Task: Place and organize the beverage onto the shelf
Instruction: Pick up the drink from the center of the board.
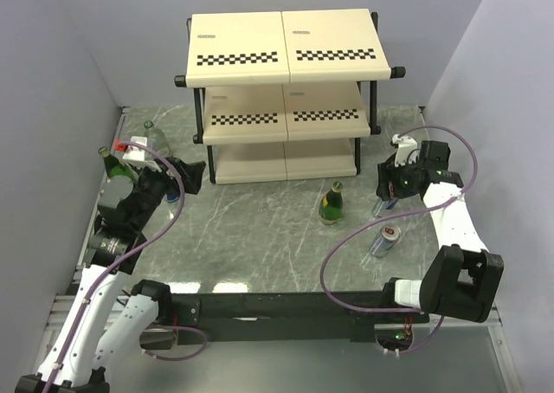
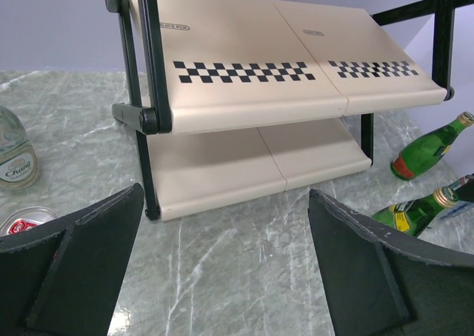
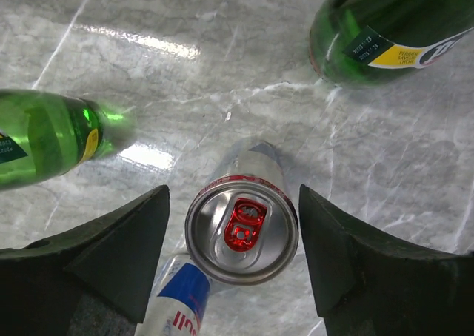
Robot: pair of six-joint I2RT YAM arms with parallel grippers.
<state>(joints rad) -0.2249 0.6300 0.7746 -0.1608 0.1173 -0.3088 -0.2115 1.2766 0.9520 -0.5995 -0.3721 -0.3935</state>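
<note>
Grey marbled tabletop [image 1: 260, 237], pale walls round it. Can [image 3: 242, 229] stood upright directly between fingers of my right pincer [image 3: 233, 203], long axis pointing up at wrist camera, red tab showing. Jaws apart, flanking can, gap each side, no contact seen. Second can [image 3: 178, 306] just beside; green bottle [image 3: 44, 143] near. Shelf [image 1: 286, 81] stood at far middle, beyond and left of that pincer. Left pincer [image 2: 226, 203] spread wide, holding nothing, well apart from can. Right arm nearer, I judged.
</note>
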